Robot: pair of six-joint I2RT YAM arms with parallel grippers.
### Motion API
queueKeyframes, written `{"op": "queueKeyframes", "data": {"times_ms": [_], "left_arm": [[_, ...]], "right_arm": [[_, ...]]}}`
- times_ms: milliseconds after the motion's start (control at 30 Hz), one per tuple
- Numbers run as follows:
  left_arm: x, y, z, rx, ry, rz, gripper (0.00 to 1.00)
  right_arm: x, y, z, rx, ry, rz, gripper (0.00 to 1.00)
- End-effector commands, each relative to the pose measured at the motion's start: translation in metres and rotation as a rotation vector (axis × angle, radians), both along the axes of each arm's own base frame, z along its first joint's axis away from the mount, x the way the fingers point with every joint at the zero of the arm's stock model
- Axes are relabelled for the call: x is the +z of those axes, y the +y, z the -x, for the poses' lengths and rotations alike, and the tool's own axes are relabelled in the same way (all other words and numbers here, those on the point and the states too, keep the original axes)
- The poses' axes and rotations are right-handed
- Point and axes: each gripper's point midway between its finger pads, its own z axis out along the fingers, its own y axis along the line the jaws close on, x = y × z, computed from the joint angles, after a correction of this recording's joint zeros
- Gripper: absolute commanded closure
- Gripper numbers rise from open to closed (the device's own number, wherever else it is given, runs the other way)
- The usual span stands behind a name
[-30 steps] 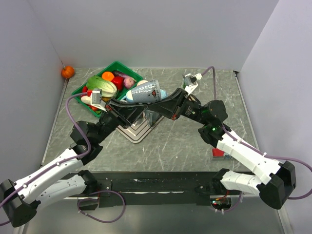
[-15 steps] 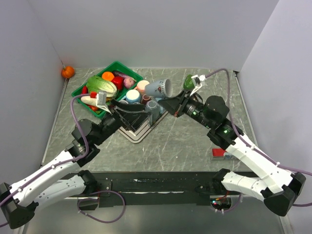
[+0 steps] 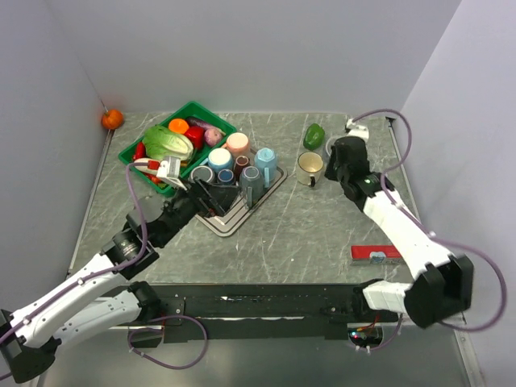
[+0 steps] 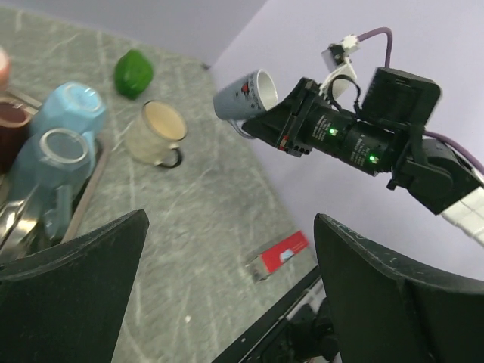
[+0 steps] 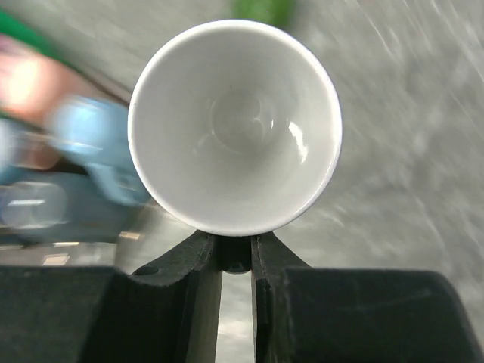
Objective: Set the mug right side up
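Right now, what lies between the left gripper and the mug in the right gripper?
In the top view: a grey-blue cup and a pale blue cup on the rack, then the cream mug, before the held mug.

No words or nos. are coming out readable in any view. The grey ceramic mug with white inside [image 4: 243, 94] is carrying a small dark-and-red print on its side, but it is too small to read. The flat red box [image 3: 376, 253] is showing a white label on its top face, also illegible.
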Motion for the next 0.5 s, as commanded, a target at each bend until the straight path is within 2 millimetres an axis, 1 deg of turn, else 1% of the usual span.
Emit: {"op": "queueKeyframes", "data": {"times_ms": [0,33,67,100,133,200,233,300,333,400,467], "left_arm": [[0.0,0.004,-0.009,0.056,0.033,-0.028,0.04],[-0.009,0.004,-0.01,0.059,0.058,-0.054,0.04],[-0.012,0.003,-0.012,0.062,0.066,-0.063,0.04],[-0.014,0.002,-0.013,0.065,0.073,-0.069,0.04],[-0.02,0.002,-0.015,0.068,0.089,-0.082,0.04],[-0.022,0.001,-0.017,0.078,0.097,-0.094,0.04],[-0.025,0.001,-0.018,0.081,0.106,-0.102,0.04],[-0.028,0.001,-0.02,0.09,0.114,-0.116,0.04],[-0.031,0.001,-0.021,0.092,0.119,-0.125,0.04],[-0.033,0.001,-0.022,0.095,0.126,-0.135,0.04],[-0.037,0.0,-0.022,0.096,0.134,-0.147,0.04]], "right_arm": [[-0.032,-0.042,-0.011,-0.144,0.081,0.117,1.0],[-0.046,-0.044,-0.015,-0.157,0.121,0.125,1.0],[-0.053,-0.051,-0.016,-0.177,0.152,0.131,1.0],[-0.055,-0.054,-0.019,-0.188,0.162,0.132,1.0],[-0.069,-0.055,-0.022,-0.188,0.199,0.138,1.0],[-0.078,-0.059,-0.027,-0.192,0.232,0.127,1.0],[-0.089,-0.059,-0.029,-0.19,0.26,0.129,1.0],[-0.094,-0.062,-0.035,-0.187,0.267,0.117,1.0],[-0.102,-0.063,-0.038,-0.185,0.287,0.115,1.0],[-0.106,-0.064,-0.044,-0.174,0.285,0.104,1.0],[-0.115,-0.062,-0.048,-0.16,0.302,0.107,1.0]]}}
